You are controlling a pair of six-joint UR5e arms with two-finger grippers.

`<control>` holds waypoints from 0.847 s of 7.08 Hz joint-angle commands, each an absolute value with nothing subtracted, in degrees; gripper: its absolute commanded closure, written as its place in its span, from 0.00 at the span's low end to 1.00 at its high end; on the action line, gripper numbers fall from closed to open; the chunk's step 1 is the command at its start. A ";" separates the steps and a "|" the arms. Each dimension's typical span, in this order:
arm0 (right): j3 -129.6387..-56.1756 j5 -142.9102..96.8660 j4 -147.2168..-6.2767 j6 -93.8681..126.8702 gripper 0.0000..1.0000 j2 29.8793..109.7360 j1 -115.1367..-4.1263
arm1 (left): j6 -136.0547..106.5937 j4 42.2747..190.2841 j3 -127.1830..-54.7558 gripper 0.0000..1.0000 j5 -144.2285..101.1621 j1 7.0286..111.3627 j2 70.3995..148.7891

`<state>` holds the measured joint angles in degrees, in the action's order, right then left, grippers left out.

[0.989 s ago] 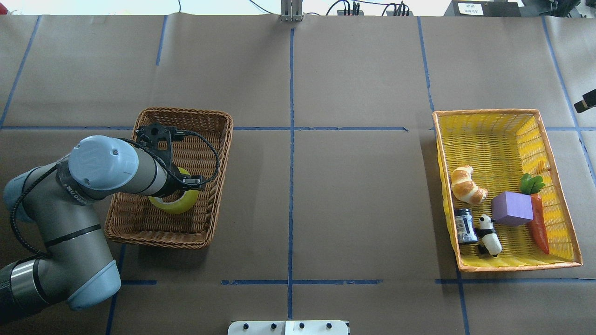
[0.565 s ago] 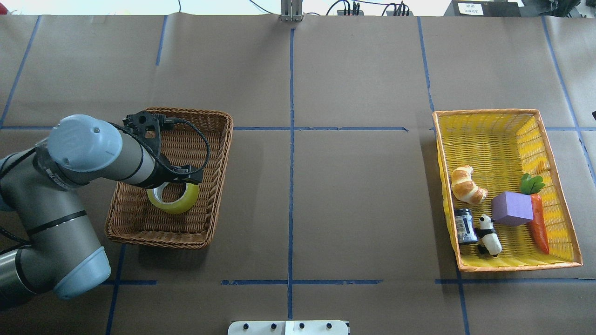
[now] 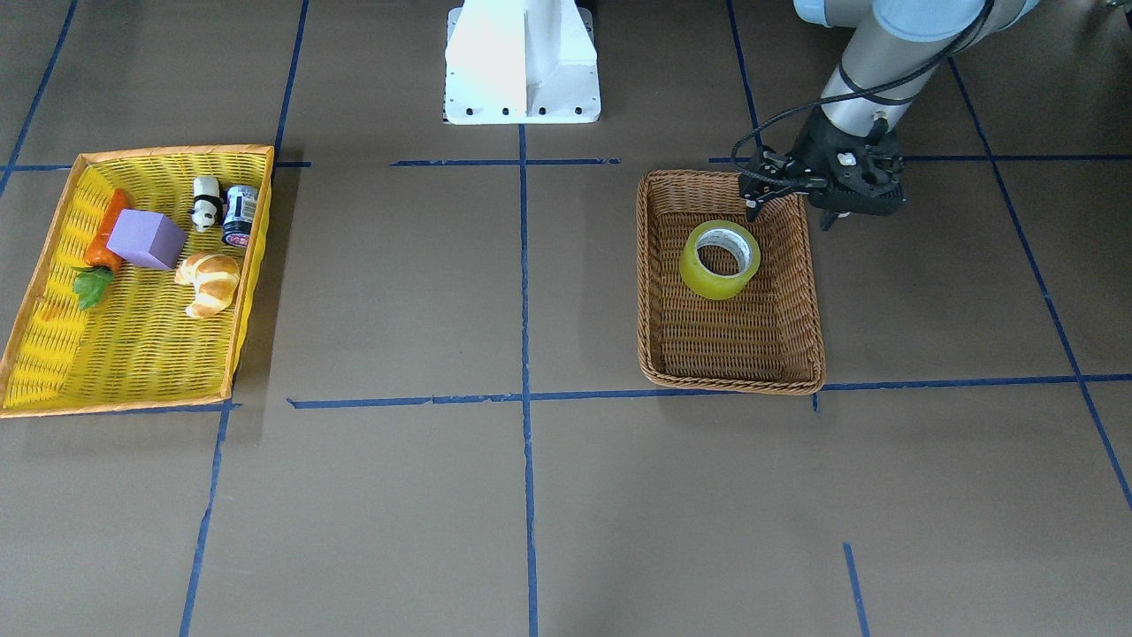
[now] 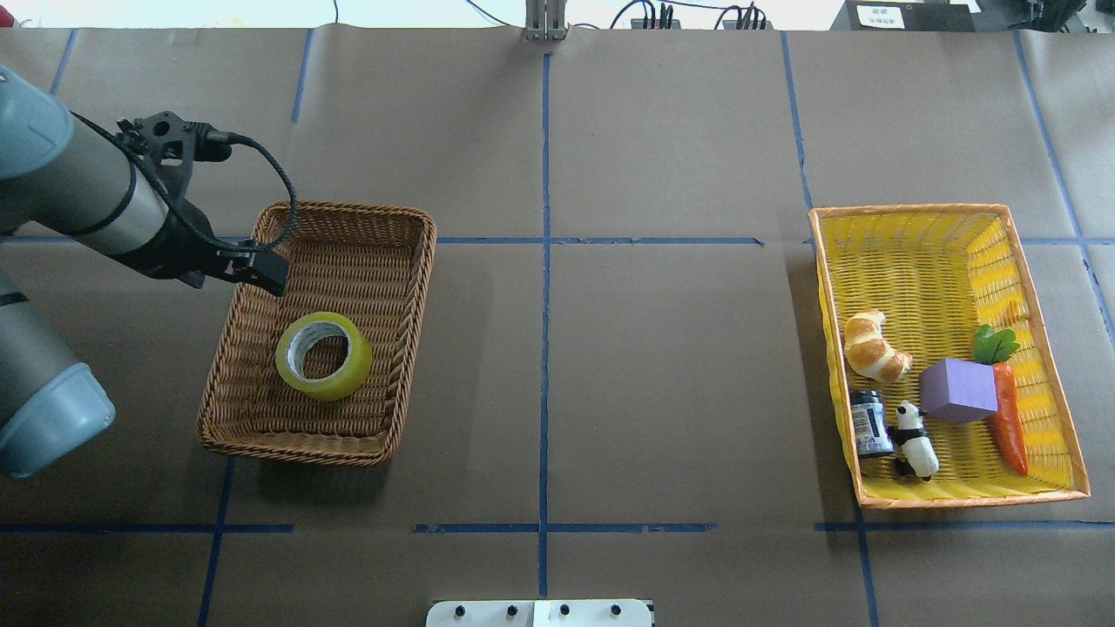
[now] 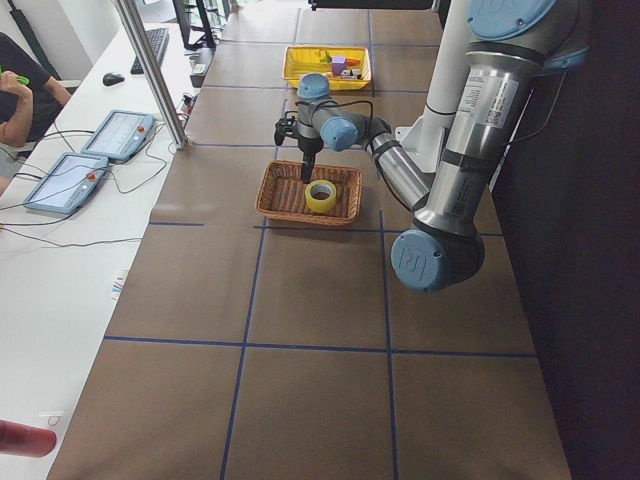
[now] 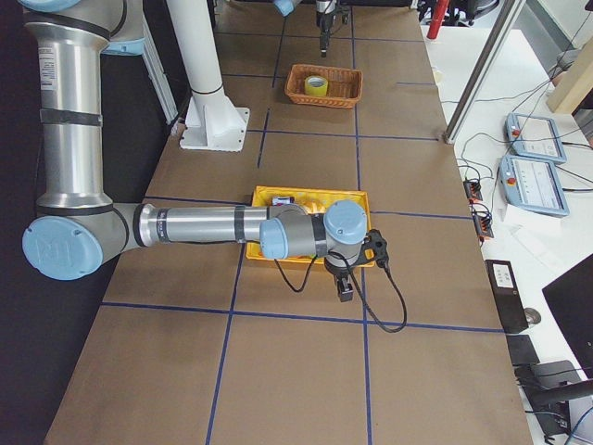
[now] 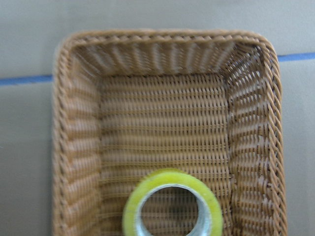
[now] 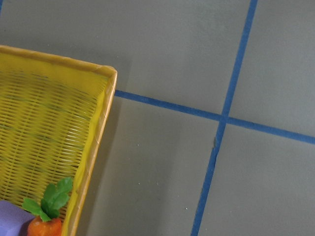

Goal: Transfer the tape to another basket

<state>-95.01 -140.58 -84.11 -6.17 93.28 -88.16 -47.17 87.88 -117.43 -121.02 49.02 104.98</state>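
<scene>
Tape lies flat, alone in your brown basket; the yellow basket sits well apart. Your left gripper has lifted off it, empty; jaws wide open; right gripper, jaw spread unclear.

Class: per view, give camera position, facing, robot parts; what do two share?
Front-facing: across table, facing robot base; left arm.
Overhead: behind robot, looking down; left arm.
Exterior left: table end; left arm near.
Exterior right: opposite end; right arm near.
Left wrist: above brown wicker basket, yellow-green tape roll; no body.
Right wrist: above yellow tray basket; no body.
First two: both baskets.
</scene>
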 commanded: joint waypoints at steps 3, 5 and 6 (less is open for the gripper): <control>-94.83 -140.72 -84.11 -5.89 0.00 97.55 -90.70 | -25.47 87.10 -111.83 0.00 -133.92 67.01 97.93; -93.87 -141.15 -86.81 -5.54 0.00 97.03 -90.70 | -9.05 87.19 -101.57 0.00 -134.29 76.94 96.24; -93.87 -141.24 -87.18 -5.54 0.00 96.94 -90.70 | -2.70 87.27 -95.86 0.00 -136.91 81.69 96.24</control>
<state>-94.04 -141.09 -86.18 -5.59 97.09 -90.70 -11.16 87.20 -102.48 -134.74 75.83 96.61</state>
